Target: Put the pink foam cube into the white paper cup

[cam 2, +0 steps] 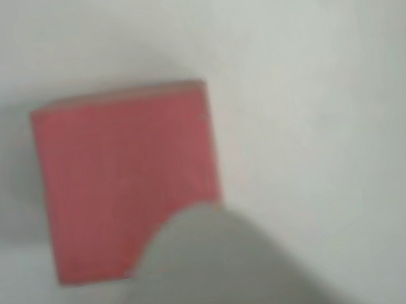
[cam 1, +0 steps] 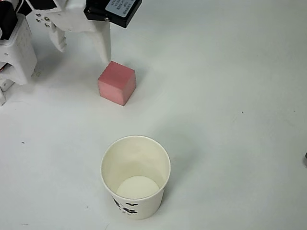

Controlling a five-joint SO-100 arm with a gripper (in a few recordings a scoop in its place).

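The pink foam cube (cam 1: 117,82) sits on the white table, upper left of centre in the overhead view. My gripper (cam 1: 84,53) hangs open just above and left of it. Its right finger (cam 1: 103,45) has its tip close to the cube's upper corner, while the left finger (cam 1: 60,40) stands well apart. I cannot tell whether the right tip touches the cube. The wrist view is blurred: the pink foam cube (cam 2: 128,173) is large there, and one pale finger (cam 2: 209,277) overlaps its lower right edge. The white paper cup (cam 1: 120,158) stands upright and empty near the front edge, black marks low on its wall.
The arm's white base (cam 1: 14,50) stands at the left edge. A small dark object (cam 1: 305,159) peeks in at the right edge. Bare white table (cam 1: 230,96) stretches between cube and cup and across the right side.
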